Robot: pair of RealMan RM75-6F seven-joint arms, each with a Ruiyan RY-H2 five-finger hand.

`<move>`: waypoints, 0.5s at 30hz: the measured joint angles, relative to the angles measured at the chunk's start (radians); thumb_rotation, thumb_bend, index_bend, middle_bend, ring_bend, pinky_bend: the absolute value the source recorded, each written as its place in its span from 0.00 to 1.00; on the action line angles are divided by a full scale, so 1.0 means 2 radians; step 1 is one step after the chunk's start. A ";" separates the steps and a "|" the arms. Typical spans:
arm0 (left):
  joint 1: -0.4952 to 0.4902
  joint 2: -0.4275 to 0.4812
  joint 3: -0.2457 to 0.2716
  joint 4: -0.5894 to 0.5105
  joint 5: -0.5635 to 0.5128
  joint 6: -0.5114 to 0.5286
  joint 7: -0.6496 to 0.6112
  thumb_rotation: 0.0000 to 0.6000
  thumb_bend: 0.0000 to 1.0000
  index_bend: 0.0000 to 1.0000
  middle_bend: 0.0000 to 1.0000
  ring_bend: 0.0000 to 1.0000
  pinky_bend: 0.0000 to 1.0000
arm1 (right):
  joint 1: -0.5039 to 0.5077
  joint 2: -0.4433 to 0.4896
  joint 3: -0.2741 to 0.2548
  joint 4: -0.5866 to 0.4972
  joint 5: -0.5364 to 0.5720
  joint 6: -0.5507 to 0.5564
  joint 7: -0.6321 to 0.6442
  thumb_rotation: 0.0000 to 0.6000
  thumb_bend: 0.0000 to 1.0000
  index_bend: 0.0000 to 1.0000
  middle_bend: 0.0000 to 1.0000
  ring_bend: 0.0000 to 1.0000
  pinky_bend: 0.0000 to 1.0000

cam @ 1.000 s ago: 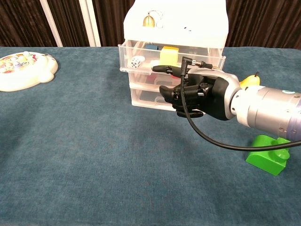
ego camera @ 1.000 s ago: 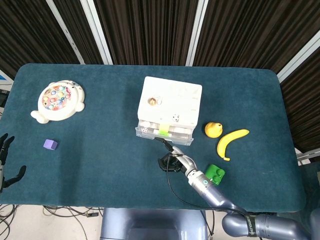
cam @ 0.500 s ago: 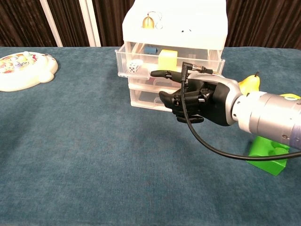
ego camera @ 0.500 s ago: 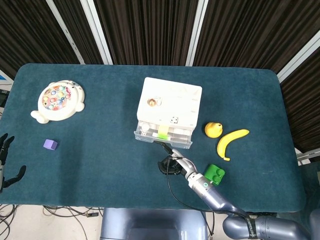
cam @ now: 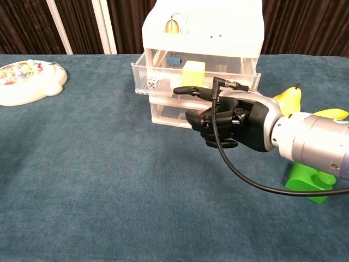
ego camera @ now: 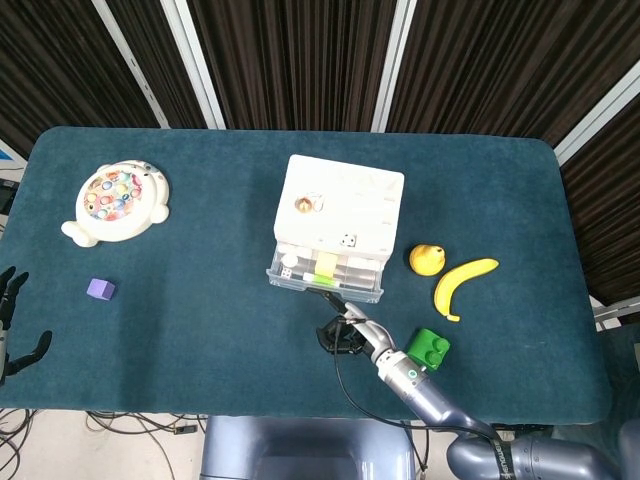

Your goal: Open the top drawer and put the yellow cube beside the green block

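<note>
Hooking one straight finger onto the top drawer [cam: 163, 82] front, the right hand [cam: 232, 117] is curling its other fingers [cam: 210, 123] in, holding nothing.

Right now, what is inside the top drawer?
The top drawer holds a yellow cube, a white die and a small blue item. Its right part is covered by the right hand.

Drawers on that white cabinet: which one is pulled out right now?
The top drawer, the one holding the yellow cube and a white die. It juts forward past the two lower drawers, which sit flush and closed.
</note>
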 measured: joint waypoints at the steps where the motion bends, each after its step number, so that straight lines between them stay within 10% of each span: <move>1: 0.000 0.000 0.000 0.000 0.000 0.000 0.000 1.00 0.32 0.01 0.00 0.00 0.00 | 0.000 0.000 -0.001 -0.001 -0.001 0.001 0.001 1.00 0.64 0.11 0.96 1.00 1.00; 15: 0.000 0.000 0.000 0.000 0.000 0.000 0.001 1.00 0.32 0.00 0.00 0.00 0.00 | -0.003 0.005 -0.013 -0.005 -0.016 0.004 0.014 1.00 0.64 0.11 0.96 1.00 1.00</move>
